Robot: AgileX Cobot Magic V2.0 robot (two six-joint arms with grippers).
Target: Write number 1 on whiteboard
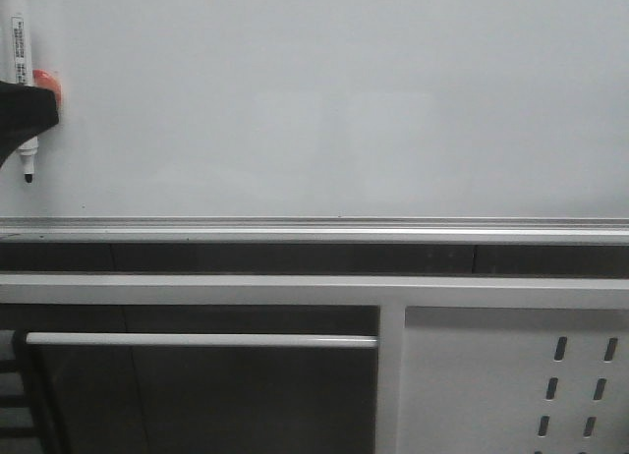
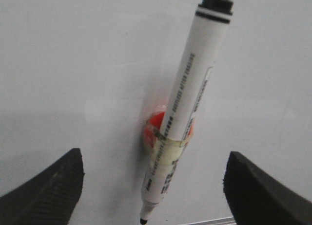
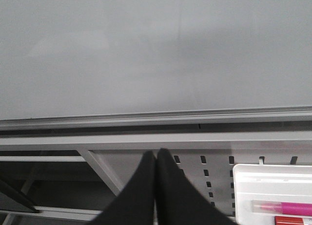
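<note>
Because the whiteboard carries no stroke yet, the number 1 is not present in any view and the writing step has not begun. A white marker pen hangs on the board at its far left, fixed to an orange-red magnetic holder by a band of clear tape. Its long axis runs near vertical, slightly tilted, black nib down and black end cap up.

The left gripper is spread wide, one dark pad on each side of the pen's lower barrel and neither pad touching it. The pen therefore lies directly ahead of that gripper, between its pads, which makes the left arm by far the nearer one. In the front view the same gripper overlaps the pen at mid-barrel.

The right gripper has its fingertips pressed together on nothing and points at the board's silver lower rail, well away from the pen. Near it, a white tray holds a pink marker and a red item that is cut off at the frame edge.

The coming move is judged to be a closing of the left pads across the barrel, square to its long axis.
</note>
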